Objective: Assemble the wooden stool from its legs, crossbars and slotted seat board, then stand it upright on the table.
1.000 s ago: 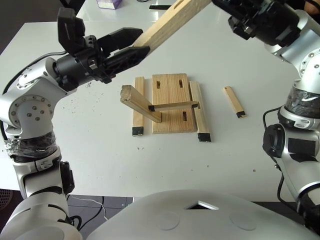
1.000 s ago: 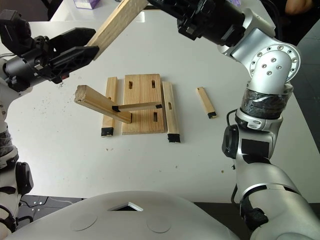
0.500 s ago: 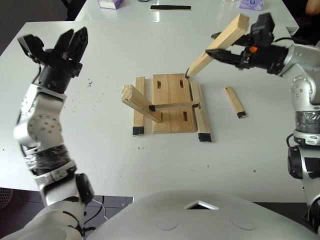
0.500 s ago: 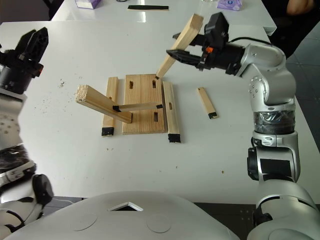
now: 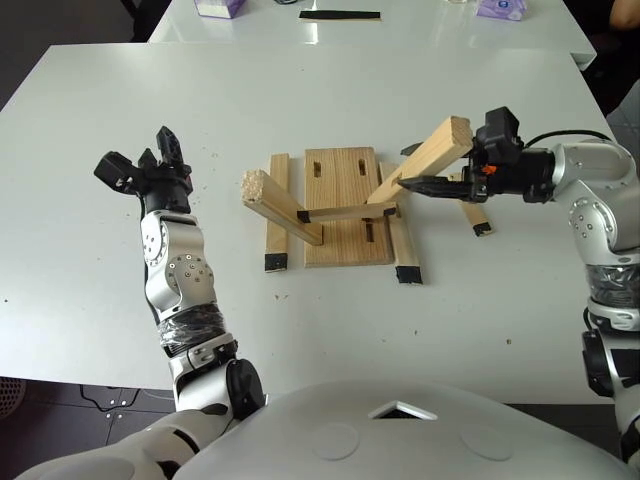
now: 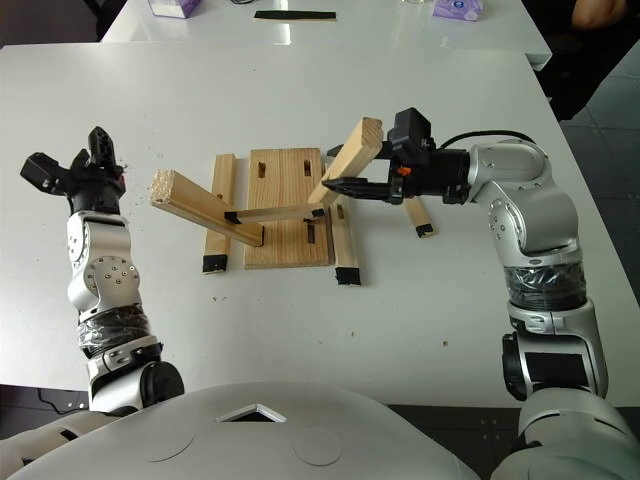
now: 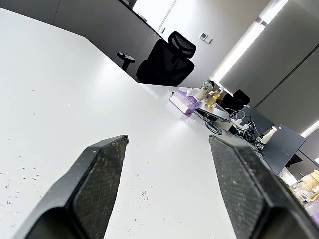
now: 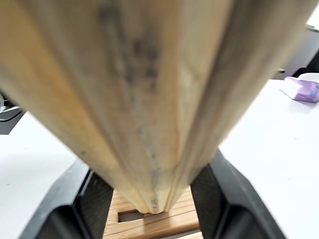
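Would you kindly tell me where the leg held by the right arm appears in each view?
Left eye view: held leg, right of centre, tilted, at the right edge of the seat board.
Right eye view: just right of centre.
Right wrist view: close up, between the fingers.
Left wrist view: faces away, across the table.
Shared landmark: the seat board.

Head pair: set high, facing forward and down over the table [image 5: 300, 330]; both eyes share the seat board [image 5: 340, 185].
Left wrist: low, looking out past the left gripper [image 7: 168, 141] across the table.
Right wrist: very close, looking along the leg [image 8: 149, 89] toward the seat board.
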Controlling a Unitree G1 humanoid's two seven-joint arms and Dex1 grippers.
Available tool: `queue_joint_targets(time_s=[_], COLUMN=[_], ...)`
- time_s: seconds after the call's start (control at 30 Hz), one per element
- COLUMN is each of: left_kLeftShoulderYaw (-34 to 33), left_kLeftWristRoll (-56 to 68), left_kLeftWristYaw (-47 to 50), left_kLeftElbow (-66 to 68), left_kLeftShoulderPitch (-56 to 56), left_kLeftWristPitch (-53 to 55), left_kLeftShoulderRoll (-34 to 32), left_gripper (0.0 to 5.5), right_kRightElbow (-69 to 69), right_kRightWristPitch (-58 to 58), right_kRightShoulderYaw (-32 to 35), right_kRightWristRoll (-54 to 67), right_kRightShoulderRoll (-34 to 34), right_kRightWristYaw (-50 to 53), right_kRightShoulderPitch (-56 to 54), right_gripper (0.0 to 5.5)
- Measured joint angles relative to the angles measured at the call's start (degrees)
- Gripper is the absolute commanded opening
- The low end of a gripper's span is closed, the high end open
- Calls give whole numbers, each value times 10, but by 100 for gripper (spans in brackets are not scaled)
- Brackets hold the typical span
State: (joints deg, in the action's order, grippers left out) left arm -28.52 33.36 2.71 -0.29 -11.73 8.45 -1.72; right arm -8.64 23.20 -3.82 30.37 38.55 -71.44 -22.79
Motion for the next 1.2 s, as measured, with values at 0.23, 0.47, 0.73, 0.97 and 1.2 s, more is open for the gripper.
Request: queue_joint_targets(time_s=[0.23,0.47,0.73,0.97,1.2], left_kLeftShoulderYaw=[5,12,20,36,41], left_kLeftWristRoll=[-4,-12,-14,-17,-20], left_kLeftWristYaw=[-9,-9,-9,-10,-13], left_kLeftElbow=[5,4,-4,-7,-11], left_kLeftShoulderPitch=[8,22,38,41,45], left_kLeftWristPitch=[-6,-7,-18,-18,-25], left_kLeftShoulderRoll=[-3,-1,4,7,7], left_gripper=[304,304,304,304,304], right_kRightElbow=[-6,-11,0,21,21], right_kRightWristPitch=[3,19,16,15,-5], right_kRightShoulderYaw=[13,19,13,-2,-11], right_kRightWristRoll=[12,27,27,28,24], right_kRightShoulderRoll=[29,51,47,44,50], right_kRightWristYaw=[-26,-47,-47,-55,-65], right_kRightShoulderPitch=[13,15,11,-8,-9], right_gripper=[204,204,204,204,204])
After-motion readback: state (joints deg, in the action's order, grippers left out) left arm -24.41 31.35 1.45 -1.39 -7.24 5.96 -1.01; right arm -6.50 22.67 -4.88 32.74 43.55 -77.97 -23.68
